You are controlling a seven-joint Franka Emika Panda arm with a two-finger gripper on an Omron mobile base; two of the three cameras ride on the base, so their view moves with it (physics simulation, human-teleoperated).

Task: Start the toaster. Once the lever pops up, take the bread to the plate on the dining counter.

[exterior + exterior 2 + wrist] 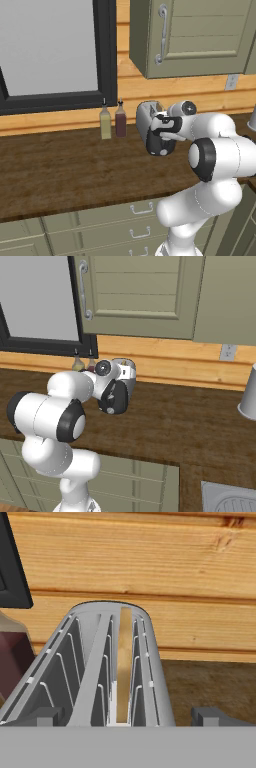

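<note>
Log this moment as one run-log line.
gripper: open, above the toaster | bread: in right-hand slot | bottles: beside toaster | lever: not pressed yet

toaster (95, 662) lying close below camera, two top slots running away toward wooden wall (150, 567) | bread (124, 662) sitting edge-on in right slot | fingertips (212, 716) standing wide, flanking toaster | dark bottle (12, 662) showing at left
</note>
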